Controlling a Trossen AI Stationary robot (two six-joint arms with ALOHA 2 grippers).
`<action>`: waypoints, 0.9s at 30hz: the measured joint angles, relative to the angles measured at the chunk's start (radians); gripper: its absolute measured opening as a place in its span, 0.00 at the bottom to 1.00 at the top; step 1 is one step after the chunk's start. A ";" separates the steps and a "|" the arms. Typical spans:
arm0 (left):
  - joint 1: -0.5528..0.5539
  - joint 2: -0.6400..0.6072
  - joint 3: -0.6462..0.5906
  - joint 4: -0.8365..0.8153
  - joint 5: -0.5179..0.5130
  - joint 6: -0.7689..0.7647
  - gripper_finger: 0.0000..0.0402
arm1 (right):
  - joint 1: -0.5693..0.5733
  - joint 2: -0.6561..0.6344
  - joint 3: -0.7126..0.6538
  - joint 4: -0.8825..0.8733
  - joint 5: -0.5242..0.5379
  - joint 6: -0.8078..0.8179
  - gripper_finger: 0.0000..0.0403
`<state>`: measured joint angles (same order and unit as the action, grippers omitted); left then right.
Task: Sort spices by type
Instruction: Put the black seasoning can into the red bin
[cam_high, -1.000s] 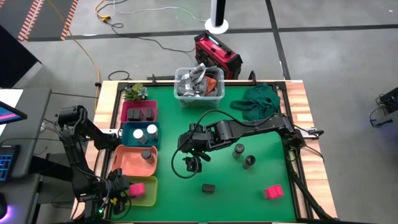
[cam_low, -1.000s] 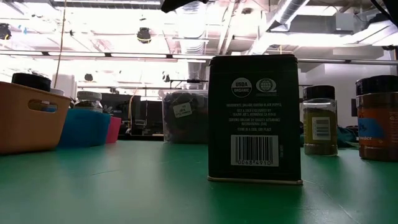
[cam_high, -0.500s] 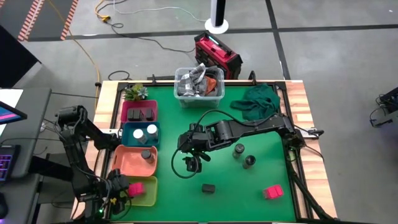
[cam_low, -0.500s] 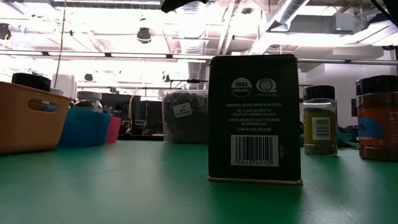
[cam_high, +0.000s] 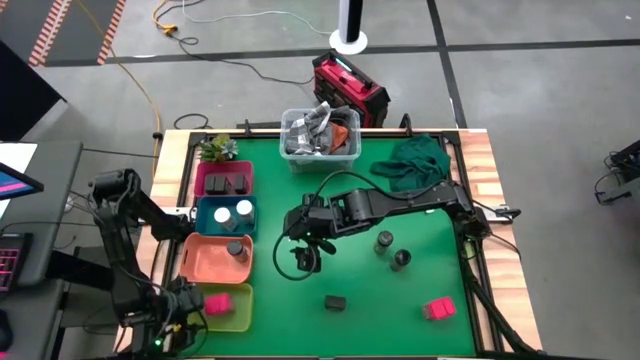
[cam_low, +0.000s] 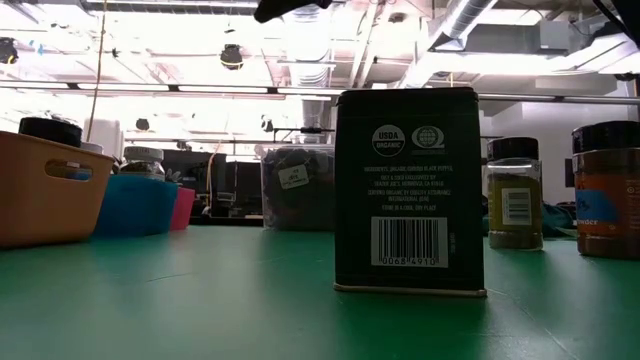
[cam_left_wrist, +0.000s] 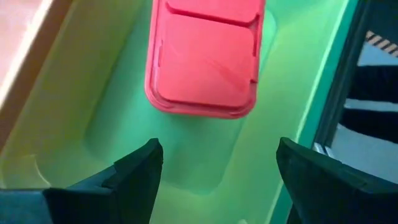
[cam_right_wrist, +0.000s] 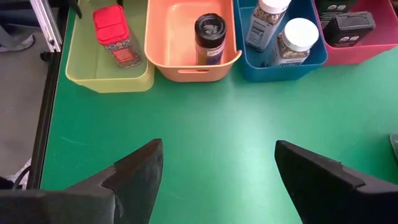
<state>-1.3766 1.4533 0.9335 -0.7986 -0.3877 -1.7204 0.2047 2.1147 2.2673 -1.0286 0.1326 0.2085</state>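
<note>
My left gripper (cam_left_wrist: 217, 149) is open above the yellow-green tray (cam_high: 240, 318) at the table's near left. A pink-red box (cam_left_wrist: 205, 56) stands in that tray, just ahead of the fingers and untouched. My right gripper (cam_high: 303, 258) hangs open over the mat's middle with nothing between its fingers (cam_right_wrist: 217, 149). Loose on the mat stand two dark round jars (cam_high: 384, 241) (cam_high: 401, 259), a black box (cam_high: 335, 302) and a pink-red box (cam_high: 438, 309). The orange tray (cam_right_wrist: 163, 62) holds a dark jar, the blue tray (cam_right_wrist: 314, 57) two white-topped jars, and the pink tray (cam_high: 205, 182) black boxes.
A clear bin (cam_high: 320, 135) of packets stands at the far edge, with a green cloth (cam_high: 415, 165) to its right and a small plant (cam_high: 215, 150) to its left. The four trays line the mat's left side. Open mat lies between the trays and the loose spices.
My left gripper has turned a little at the wrist and drawn slightly back from the pink-red box in the yellow-green tray. The box stands where it was.
</note>
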 joint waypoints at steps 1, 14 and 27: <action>0.000 -0.005 0.004 0.000 0.008 0.008 0.75 | -0.002 0.000 0.000 0.001 0.000 0.000 0.83; -0.003 -0.203 0.008 -0.115 0.005 -0.071 0.75 | -0.009 0.000 0.000 0.035 0.000 0.001 0.83; 0.011 -0.380 0.008 -0.203 -0.326 -0.057 0.75 | -0.004 0.000 -0.004 0.042 0.000 0.001 0.82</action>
<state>-1.3657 1.0732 0.9413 -1.0019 -0.7136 -1.7775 0.2005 2.1147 2.2629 -0.9864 0.1326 0.2096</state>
